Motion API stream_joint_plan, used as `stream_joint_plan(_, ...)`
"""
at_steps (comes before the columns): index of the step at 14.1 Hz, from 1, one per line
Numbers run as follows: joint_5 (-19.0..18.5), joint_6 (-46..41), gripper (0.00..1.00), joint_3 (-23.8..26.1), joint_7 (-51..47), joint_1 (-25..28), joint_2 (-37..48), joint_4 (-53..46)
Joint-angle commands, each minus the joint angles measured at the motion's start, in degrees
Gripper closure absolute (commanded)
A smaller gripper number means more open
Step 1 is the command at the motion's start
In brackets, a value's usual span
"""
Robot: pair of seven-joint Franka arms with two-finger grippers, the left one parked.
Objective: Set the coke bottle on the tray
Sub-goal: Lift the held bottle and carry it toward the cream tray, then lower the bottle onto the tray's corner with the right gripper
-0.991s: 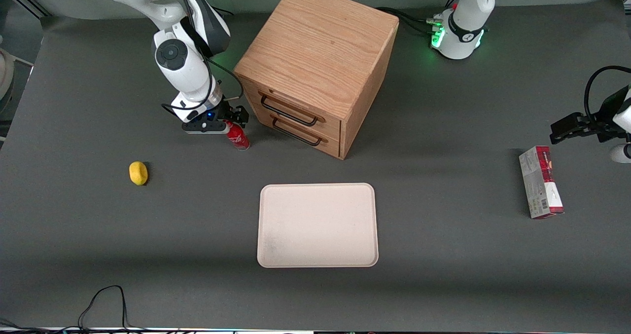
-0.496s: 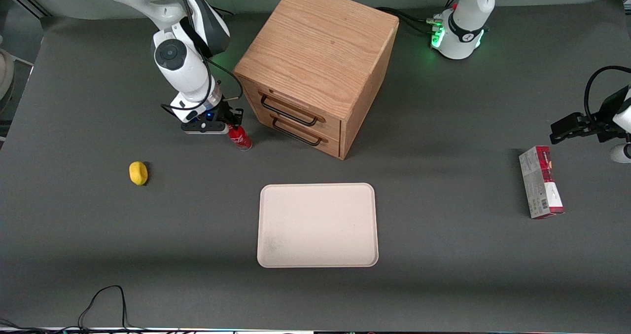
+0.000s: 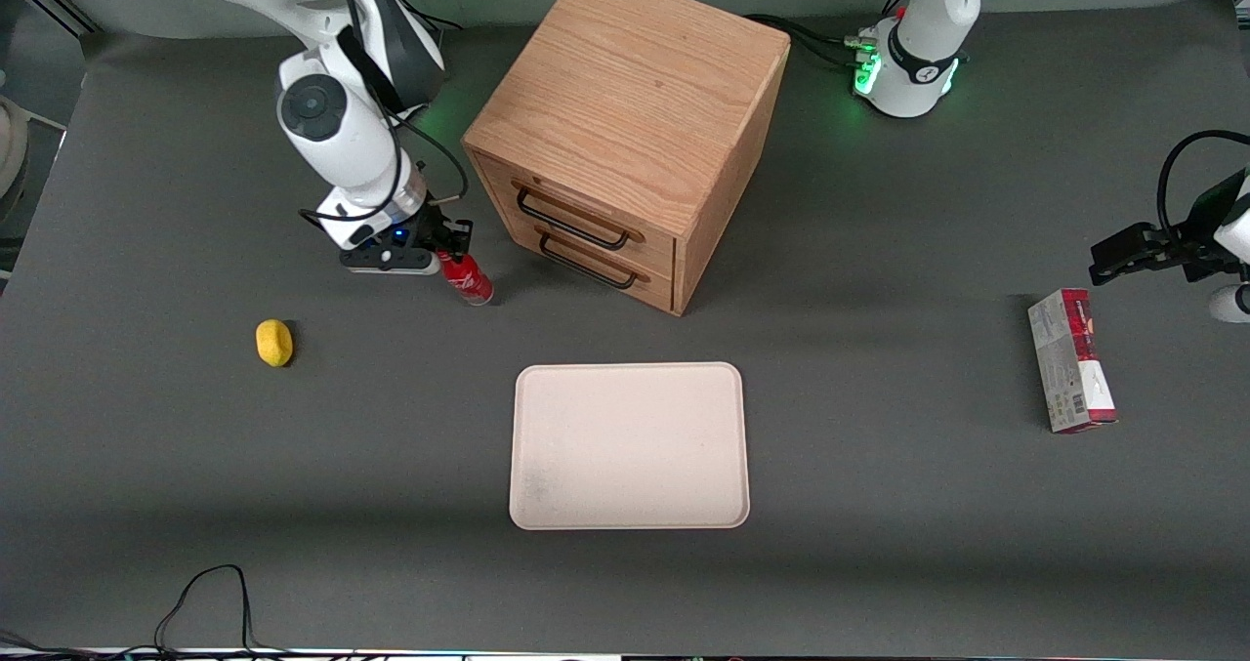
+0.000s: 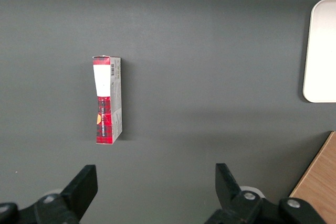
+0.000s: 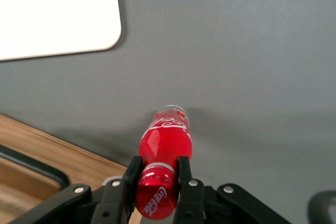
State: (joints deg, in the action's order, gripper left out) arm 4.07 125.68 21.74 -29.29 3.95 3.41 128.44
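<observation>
the claw [image 3: 451, 254] sits low over the worktop [image 3: 879, 505], just in front of the wooden drawer cabinet [image 3: 625, 134], and it is clamped tight on the neck of the coke bottle [image 3: 467, 278]; in the wrist view the two fingers [image 5: 185, 174] press either side of the red cap, with the bottle [image 5: 165, 145] hanging below them; from the front the bottle leans a little, its base nearer the camera than its cap; whether the base is just clear of the worktop or brushing it is hard to call from here, though it looks about lifted.

the tray [image 3: 630, 446] lies bare, nearer the front camera than the cabinet and well apart from the bottle; its rounded corner [image 5: 113, 35] shows in the wrist view.

so this looks like the carry step, with the placing not yet done; to do it well: gain height first so the base clears the tray's low rim; swing away from the cabinet's drawer handles; keep the grip firm, since a neck hold lets a slim bottle swing; come down over the middle of the tray, level it out, and let go only once the base sits flat.
</observation>
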Motion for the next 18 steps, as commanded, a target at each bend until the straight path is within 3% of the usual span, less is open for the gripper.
stream_joint_plan(1, -2.7, -14.5, 1.00, -1.3, -0.1, -0.8, -4.1, -16.7)
stream_joint_plan(4, -5.0, -23.2, 1.00, -1.3, 0.4, -1.6, -8.1, -29.2)
stream_joint_plan(8, -7.8, -38.0, 1.00, -1.4, 0.3, -0.2, -20.5, -53.7)
stream_joint_plan(11, -12.1, -38.8, 1.00, -1.4, 0.3, 3.8, -27.4, -64.7)
stream_joint_plan(14, -14.0, -38.3, 1.00, -1.1, 0.2, 5.8, -36.2, -76.6)
stream_joint_plan(18, -15.1, -30.2, 1.00, -0.9, 0.2, 6.9, -41.7, -78.6)
